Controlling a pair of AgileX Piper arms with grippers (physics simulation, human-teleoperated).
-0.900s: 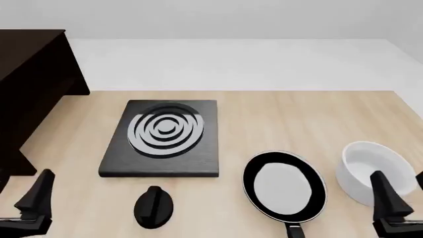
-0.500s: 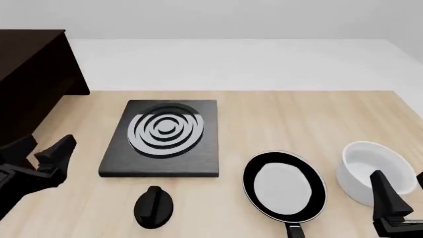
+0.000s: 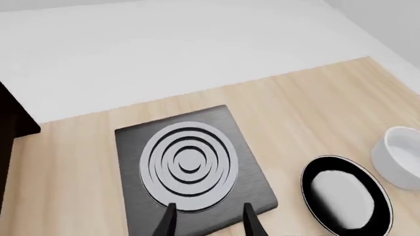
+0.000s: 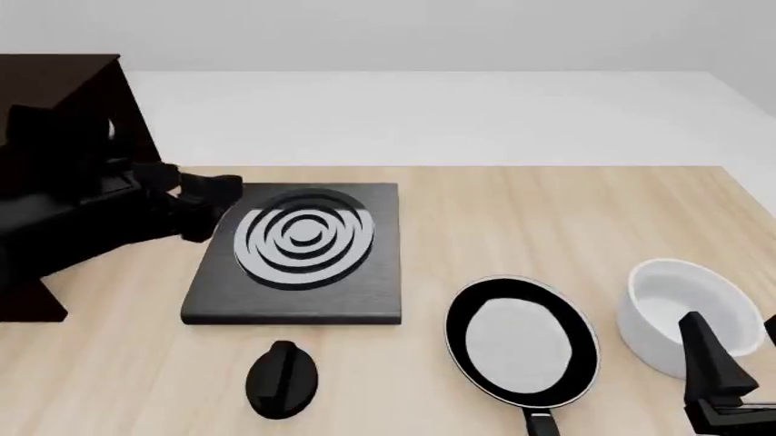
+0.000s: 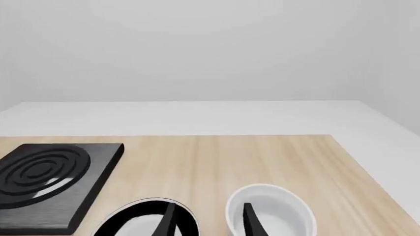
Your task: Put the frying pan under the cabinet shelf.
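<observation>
Over the last second the left arm has swung up from the near left corner of the tabletop (image 4: 485, 195) and forward. The left gripper (image 4: 209, 205) now hangs at the left edge of the hob (image 4: 297, 254), fingers apart and empty. The right gripper (image 4: 715, 386) has not moved; its fingers stand apart with nothing between them.

The pan (image 4: 522, 341) lies flat on the tabletop, just left of the right gripper and well to the right of, and nearer than, the left gripper. Its handle points toward the near edge. The cabinet (image 4: 61, 109) stands directly left of the left gripper; its shelf is not distinguishable in these views.

Judgement: the left arm has moved forward and to the right, somewhat closer to the pan. No grasp has begun. The transfer under the shelf is entirely outstanding.

Inventory:
- Pan: one.
- Hob: one.
- Bowl (image 4: 681, 313): one, touching or just beside the right gripper.
- Black knob-like item (image 4: 283, 380): one, near the hob's front edge.
- Cabinet: one.
- Grippers: two.
</observation>
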